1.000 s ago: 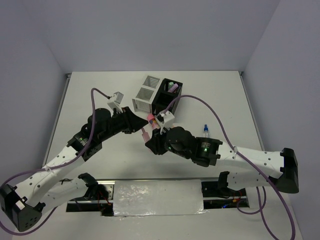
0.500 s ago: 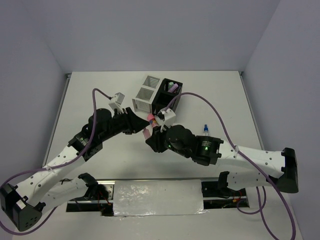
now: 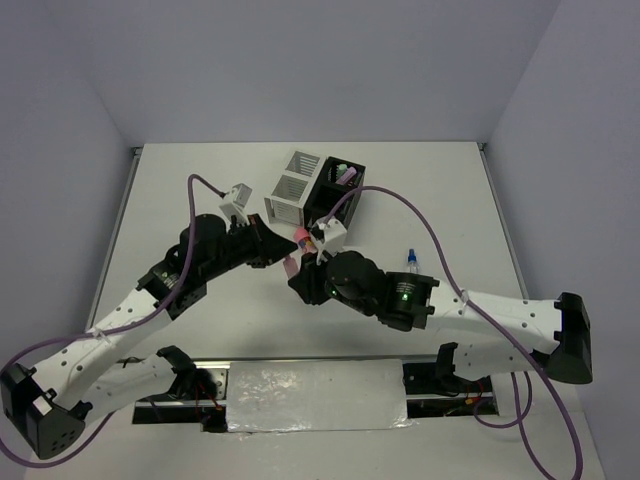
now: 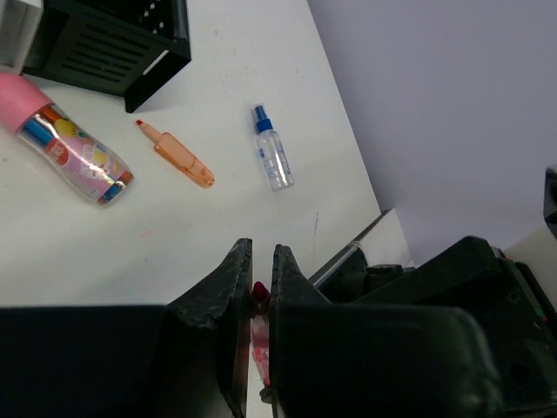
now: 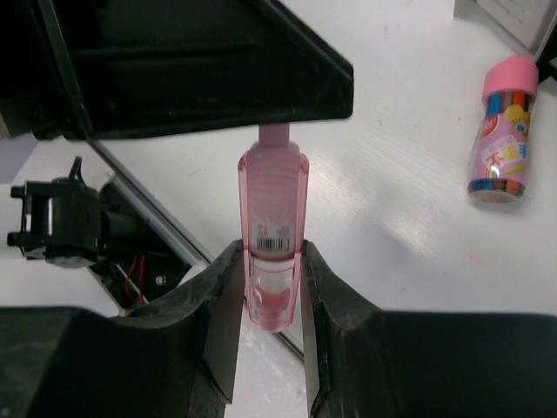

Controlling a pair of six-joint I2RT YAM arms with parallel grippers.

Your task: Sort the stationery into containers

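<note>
At table centre, right gripper [image 5: 271, 261] is clamped on the pink highlighter [image 5: 273, 209] barrel; left gripper [image 4: 261, 252] is closed on its other end, so prob. a handover. Done: approx 2 pens [image 3: 345, 173] (purple, green) in black box [image 3: 325, 200]; white box [image 3: 290, 190] shows nothing. Left to sort: pink tube [image 4: 70, 148], orange highlighter [image 4: 178, 159], blue-capped bottle [image 4: 273, 157], lying loose near/right of the boxes. Table [image 3: 200, 180] is plain white; walls pale grey
</note>
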